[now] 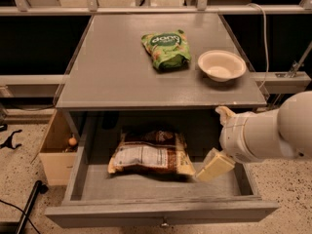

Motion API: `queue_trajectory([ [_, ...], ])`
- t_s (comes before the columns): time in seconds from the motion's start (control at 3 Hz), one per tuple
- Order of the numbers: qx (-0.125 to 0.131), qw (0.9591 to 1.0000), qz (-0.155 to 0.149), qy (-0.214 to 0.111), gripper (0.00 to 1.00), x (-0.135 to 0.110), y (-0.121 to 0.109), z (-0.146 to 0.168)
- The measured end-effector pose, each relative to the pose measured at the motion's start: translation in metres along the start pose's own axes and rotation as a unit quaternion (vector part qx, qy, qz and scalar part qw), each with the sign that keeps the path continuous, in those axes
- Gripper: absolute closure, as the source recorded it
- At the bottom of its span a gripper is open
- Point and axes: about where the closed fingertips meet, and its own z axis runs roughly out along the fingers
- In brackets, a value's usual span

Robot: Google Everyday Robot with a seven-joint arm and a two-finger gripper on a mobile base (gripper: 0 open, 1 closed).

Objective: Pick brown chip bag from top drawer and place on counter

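The brown chip bag (150, 155) lies flat in the open top drawer (161, 212), its white label panel facing up. My gripper (214, 165) is inside the drawer at the right, just beside the bag's right end and low over the drawer floor. The white arm (273, 130) comes in from the right edge. The grey counter (117, 72) above the drawer carries other items; its left part is bare grey wood.
A green snack bag (165, 48) sits near the counter's middle and a white bowl (222, 65) on its right part. A tan cardboard box (58, 152) stands on the floor left of the drawer. A black rod (29, 204) and cables lie at the lower left.
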Motion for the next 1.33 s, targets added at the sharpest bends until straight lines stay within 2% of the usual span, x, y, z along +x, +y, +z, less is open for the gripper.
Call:
queue_trajectory([
  [0.33, 0.0, 0.9999, -0.005, -0.014, 0.0, -0.006, 0.003, 0.021],
  [0.67, -0.01, 0.9997, -0.011, -0.02, 0.15, -0.012, 0.012, 0.042],
  [1.0, -0.021, 0.9993, -0.019, -0.023, 0.24, -0.018, 0.021, 0.06],
  [1.33, -0.032, 0.9988, -0.026, -0.027, 0.18, -0.024, 0.028, 0.079],
])
